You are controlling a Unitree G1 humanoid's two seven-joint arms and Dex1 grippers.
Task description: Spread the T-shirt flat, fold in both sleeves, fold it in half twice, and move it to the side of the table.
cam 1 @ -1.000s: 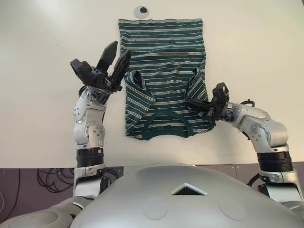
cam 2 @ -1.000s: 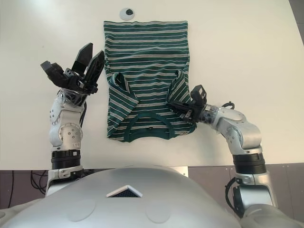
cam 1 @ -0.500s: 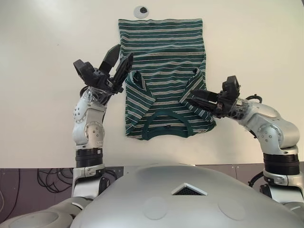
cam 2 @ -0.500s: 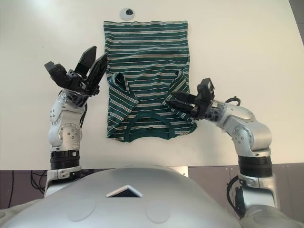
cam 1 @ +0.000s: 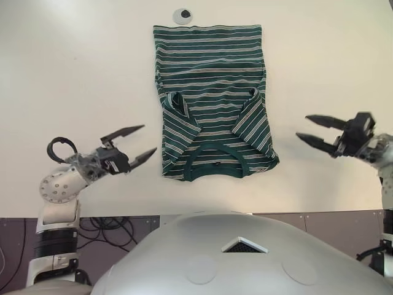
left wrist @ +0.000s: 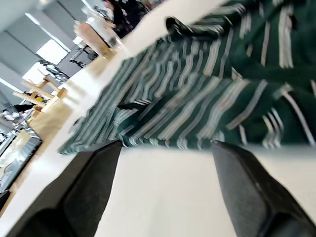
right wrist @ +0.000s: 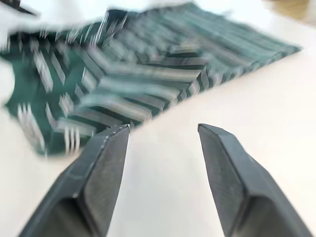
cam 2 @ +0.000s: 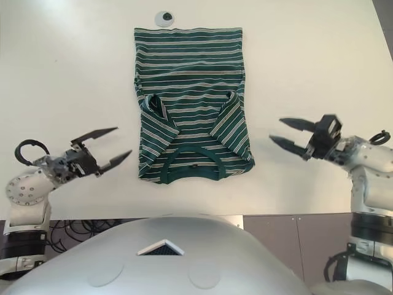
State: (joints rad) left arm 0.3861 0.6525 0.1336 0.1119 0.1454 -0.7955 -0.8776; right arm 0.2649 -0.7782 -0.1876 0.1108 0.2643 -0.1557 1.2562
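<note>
A green T-shirt with white stripes point(cam 1: 212, 80) lies flat on the white table point(cam 1: 73, 74), collar toward me, hem at the far end. Both sleeves are folded in over the chest. My left gripper point(cam 1: 140, 141) hangs open near the table's front edge, left of the shirt's collar end and apart from it. My right gripper point(cam 1: 310, 128) is open too, off to the right of the shirt with nothing between its fingers. The left wrist view has the striped cloth point(left wrist: 207, 98) beyond two dark fingers point(left wrist: 89, 187). In the right wrist view the shirt point(right wrist: 123, 84) lies past the open fingers point(right wrist: 103, 173).
A small round grey disc point(cam 1: 182, 15) sits on the table just beyond the shirt's far left corner. Bare tabletop spreads wide on both sides of the shirt. The table's front edge point(cam 1: 295, 213) runs close below the collar.
Both arms pulled back from the shirt: the left gripper dropped from beside the left sleeve toward the front left, and the right gripper let go of the right sleeve and swung out to the right.
</note>
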